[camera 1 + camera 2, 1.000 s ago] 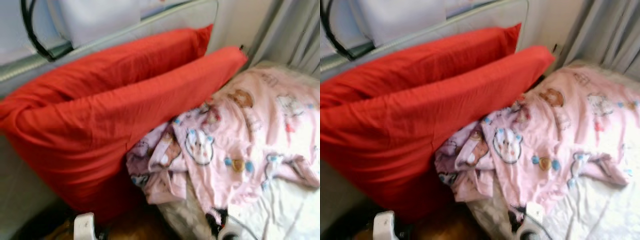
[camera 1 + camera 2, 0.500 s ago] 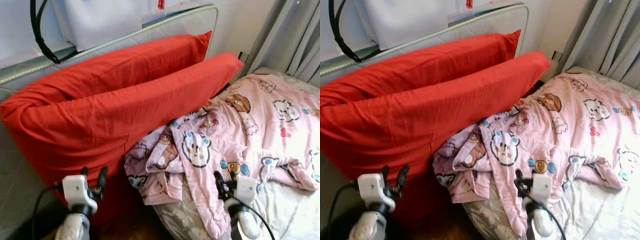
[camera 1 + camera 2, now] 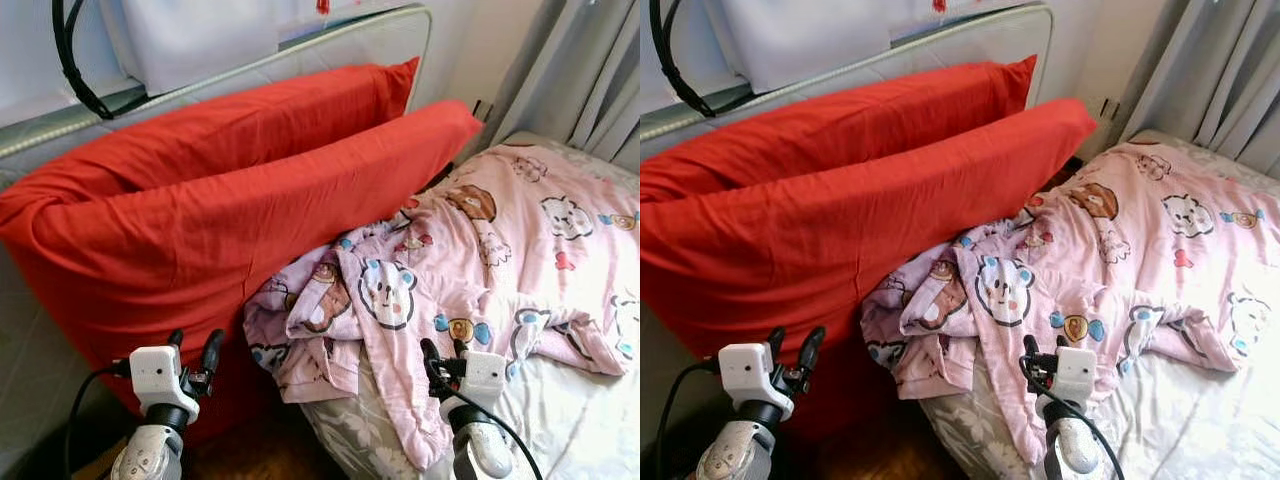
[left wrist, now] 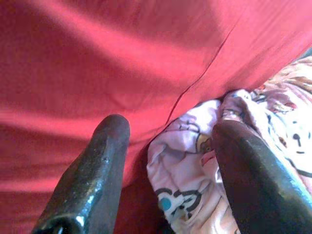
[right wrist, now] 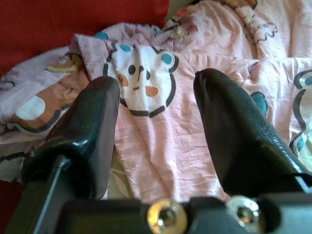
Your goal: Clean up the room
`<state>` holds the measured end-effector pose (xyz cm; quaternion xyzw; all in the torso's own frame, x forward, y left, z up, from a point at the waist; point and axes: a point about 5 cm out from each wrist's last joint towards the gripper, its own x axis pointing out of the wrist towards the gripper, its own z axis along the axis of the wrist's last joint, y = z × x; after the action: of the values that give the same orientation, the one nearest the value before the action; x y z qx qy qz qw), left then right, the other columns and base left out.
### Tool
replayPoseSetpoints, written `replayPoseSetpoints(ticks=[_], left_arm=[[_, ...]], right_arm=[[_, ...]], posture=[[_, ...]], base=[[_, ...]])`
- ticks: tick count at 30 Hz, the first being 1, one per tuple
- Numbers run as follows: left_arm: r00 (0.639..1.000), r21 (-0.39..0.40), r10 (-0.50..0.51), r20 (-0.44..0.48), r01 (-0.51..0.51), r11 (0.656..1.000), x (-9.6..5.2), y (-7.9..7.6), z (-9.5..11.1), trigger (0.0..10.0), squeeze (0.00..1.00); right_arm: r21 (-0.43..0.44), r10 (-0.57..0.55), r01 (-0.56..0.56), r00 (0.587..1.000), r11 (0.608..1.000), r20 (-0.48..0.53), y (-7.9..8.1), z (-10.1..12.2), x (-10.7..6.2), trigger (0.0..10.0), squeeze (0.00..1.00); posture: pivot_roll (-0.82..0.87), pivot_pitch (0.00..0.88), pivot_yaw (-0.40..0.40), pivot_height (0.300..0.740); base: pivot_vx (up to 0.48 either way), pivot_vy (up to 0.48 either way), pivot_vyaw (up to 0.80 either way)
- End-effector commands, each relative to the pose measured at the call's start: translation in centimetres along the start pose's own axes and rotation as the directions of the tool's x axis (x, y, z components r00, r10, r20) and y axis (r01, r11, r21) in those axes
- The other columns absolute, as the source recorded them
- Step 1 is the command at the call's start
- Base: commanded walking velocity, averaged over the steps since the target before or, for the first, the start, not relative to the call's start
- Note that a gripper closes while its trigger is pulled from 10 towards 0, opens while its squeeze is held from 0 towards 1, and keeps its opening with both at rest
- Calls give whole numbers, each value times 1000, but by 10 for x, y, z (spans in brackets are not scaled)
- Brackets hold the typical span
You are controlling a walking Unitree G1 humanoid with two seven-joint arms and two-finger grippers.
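From the head camera's left eye, a crumpled pink blanket [image 3: 470, 270] printed with cartoon bears lies across the bed [image 3: 580, 430], one bunched end spilling over the bed's near edge toward the floor, where it presses against a large red folded mattress propped on edge between the bed and the wall. The left gripper [image 3: 192, 352] hovers low in front of the folded mattress with its fingers parted and nothing between them; the right gripper [image 3: 441, 357] hangs over the blanket's overhanging end near the bed's edge, and its fingers are open and empty. The right eye gives the same layout, with the piped edge of an upright mattress behind the red folded one and grey curtains [image 3: 1200, 70] beyond the bed's far corner. The left wrist camera looks along two spread black fingers [image 4: 92, 175] at red mattress fabric, with the blanket's bunched end just beyond one finger. The right wrist camera shows its fingers [image 5: 234, 131] spread, empty and poised above a bear face on the blanket. The tidying looks barely begun. The likely trouble is a pinch that catches only one thin layer, so the cloth slips out or drags unevenly; a pull on the bunched end could also topple the folded mattress, or send more blanket sliding off the bed's edge.
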<state>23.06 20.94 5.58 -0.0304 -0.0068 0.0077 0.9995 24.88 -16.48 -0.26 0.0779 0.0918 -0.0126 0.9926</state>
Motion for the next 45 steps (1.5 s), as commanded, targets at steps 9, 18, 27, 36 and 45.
replayPoseSetpoints(ticks=[9,18,27,36,45], left_arm=[[1000,-1,5,-9,-5,1000,3,1,10,10000,0],[1000,0,22,-18,-22,1000,2,2,13,10000,0],[1000,-13,18,-19,-18,1000,4,-4,13,10000,0],[1000,-12,24,-15,-24,1000,7,-4,16,10000,0],[1000,-19,10,-23,-11,1000,8,-9,15,10000,0]], right_arm=[[-4,20,-20,1000,1000,-22,8,-2,1,10000,0],[11,38,-38,999,999,-24,13,-1,-1,10000,0],[20,30,-30,999,999,-13,13,1,2,10000,0],[13,55,-54,998,998,-26,14,2,4,10000,0],[-16,94,-96,993,995,-75,17,-3,6,10000,0]], posture=[[107,189,-74,670],[115,204,-76,670],[121,206,-76,645],[127,204,-80,645],[128,201,-84,620]], base=[[0,0,0],[0,0,0],[0,0,0],[0,0,0],[0,0,0]])
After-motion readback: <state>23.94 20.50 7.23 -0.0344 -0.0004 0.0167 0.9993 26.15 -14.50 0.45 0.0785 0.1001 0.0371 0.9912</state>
